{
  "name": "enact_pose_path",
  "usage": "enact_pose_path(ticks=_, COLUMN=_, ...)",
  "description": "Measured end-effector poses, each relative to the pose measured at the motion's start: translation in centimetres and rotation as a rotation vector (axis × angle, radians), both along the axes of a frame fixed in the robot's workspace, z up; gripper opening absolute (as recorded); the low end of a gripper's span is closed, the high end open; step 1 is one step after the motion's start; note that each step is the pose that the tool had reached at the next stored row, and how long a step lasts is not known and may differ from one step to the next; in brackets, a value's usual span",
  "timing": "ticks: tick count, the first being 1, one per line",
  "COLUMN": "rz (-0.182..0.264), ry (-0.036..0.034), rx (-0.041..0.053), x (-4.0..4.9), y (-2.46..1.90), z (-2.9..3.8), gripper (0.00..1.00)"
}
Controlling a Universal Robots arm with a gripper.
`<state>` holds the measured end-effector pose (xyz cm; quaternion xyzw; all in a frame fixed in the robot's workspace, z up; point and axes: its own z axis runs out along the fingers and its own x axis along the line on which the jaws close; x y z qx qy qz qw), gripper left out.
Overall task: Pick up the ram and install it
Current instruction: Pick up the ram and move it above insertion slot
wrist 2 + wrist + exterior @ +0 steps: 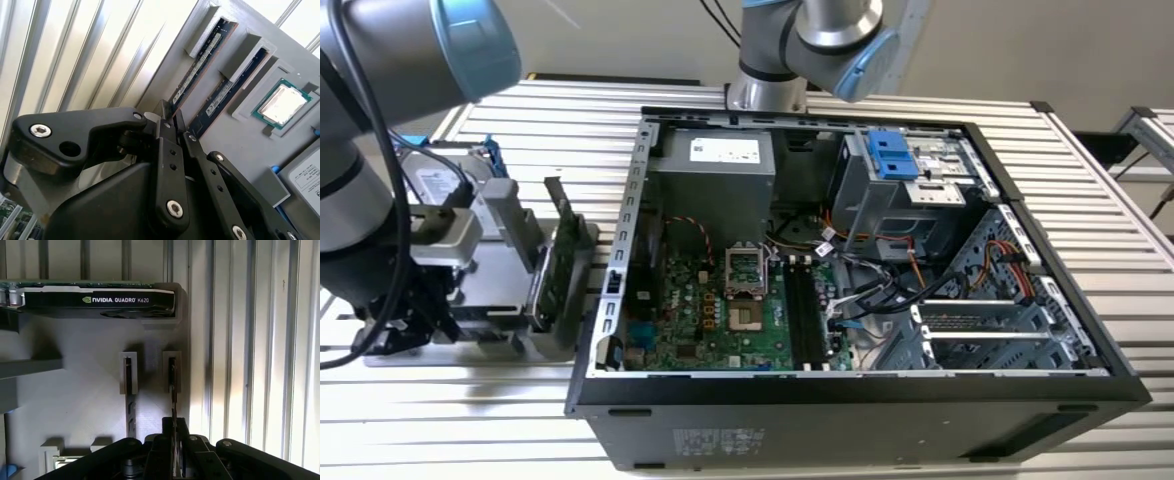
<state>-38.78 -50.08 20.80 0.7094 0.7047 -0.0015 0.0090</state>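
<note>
Status: pick stage, nothing installed yet. The ram point(173, 390) sits edge-up in its slot on the gray parts holder point(75, 390), on the outer side next to the slatted table point(260, 365). A second stick point(130, 405) stands in the neighbouring slot just beside it. Both sticks show in both wrist views.

The gripper point(174, 432) is down over the near end of the ram. One finger sits on each face of the board with almost no gap, so it reads as clamped on the ram, though a hairline of clearance can't be ruled out. The stick isn't lifted; its far end is inside the holder's bracket.

Left to do: pull out, carry over, seat. In the exterior view the open computer case point(627, 250) lies flat, and the long black memory slots point(803, 310) on the board look empty.

Pose: the arm point(360, 200) is folded low over the holder at the exterior view's left, well apart from the case, wrist pointing down at the tray. The graphics card point(100, 300) and the processor point(282, 105) sit in their own pockets, untouched.
</note>
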Motion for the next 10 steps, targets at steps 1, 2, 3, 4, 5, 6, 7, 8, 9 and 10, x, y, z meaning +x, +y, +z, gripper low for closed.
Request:
enact_pose_path(ticks=1, rz=0.000, ry=0.0001, rx=-0.0001, x=0.00, y=0.00, z=0.05, gripper=0.00)
enact_pose_path(ticks=2, rz=0.000, ry=0.0002, rx=-0.0001, x=0.00, y=0.00, z=0.10, gripper=0.00)
enact_pose_path(ticks=3, rz=0.000, ry=0.0001, rx=-0.0001, x=0.00, y=0.00, z=0.15, gripper=0.00)
enact_pose_path(ticks=4, rz=0.000, ry=0.0001, rx=-0.0001, x=0.00, y=0.00, z=0.20, gripper=0.00)
enact_pose_path(ticks=5, rz=0.000, ry=0.0001, rx=-0.0001, x=0.00, y=0.00, z=0.24, gripper=0.00)
enact_pose_path(ticks=6, rz=0.000, ry=0.0000, rx=0.0000, x=0.00, y=0.00, z=0.28, gripper=0.00)
enact_pose_path(ticks=7, rz=0.000, ry=0.0001, rx=-0.0001, x=0.00, y=0.00, z=0.33, gripper=0.00)
enact_pose_path(ticks=8, rz=0.000, ry=0.0003, rx=-0.0002, x=0.00, y=0.00, z=0.39, gripper=0.00)
enact_pose_path(ticks=9, rz=0.000, ry=0.0002, rx=-0.0002, x=0.00, y=0.00, z=0.44, gripper=0.00)
enact_pose_path(ticks=10, rz=0.000, ry=0.0002, rx=-0.0001, x=0.00, y=0.00, z=0.48, gripper=0.00)
